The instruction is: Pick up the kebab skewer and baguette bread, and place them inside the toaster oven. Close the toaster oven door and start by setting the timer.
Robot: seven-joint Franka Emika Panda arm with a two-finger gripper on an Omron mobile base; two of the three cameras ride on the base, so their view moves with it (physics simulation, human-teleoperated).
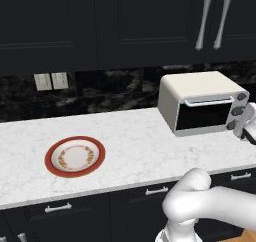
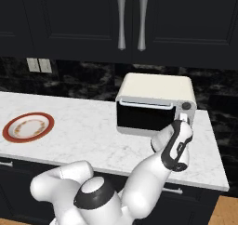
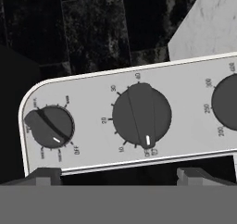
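Note:
The cream-white toaster oven (image 1: 199,86) (image 2: 155,86) stands on the counter with its dark glass toaster oven door (image 1: 202,115) (image 2: 143,117) shut. My gripper (image 1: 244,123) (image 2: 182,122) (image 3: 119,175) is open, right in front of the control panel at the oven's right end. In the hand view the middle dial (image 3: 141,115) sits straight ahead between the two fingertips (image 3: 44,175), apart from both. A smaller knob (image 3: 50,127) lies to its left, and part of another knob (image 3: 227,102) to its right. The kebab skewer and the baguette bread are hidden.
A red-rimmed plate (image 1: 51,158) (image 2: 9,129) lies on the white marble counter (image 1: 135,136) well left of the oven, with nothing on it. Dark wall cabinets with silver handles (image 1: 204,20) hang above. Drawers run under the counter's front edge.

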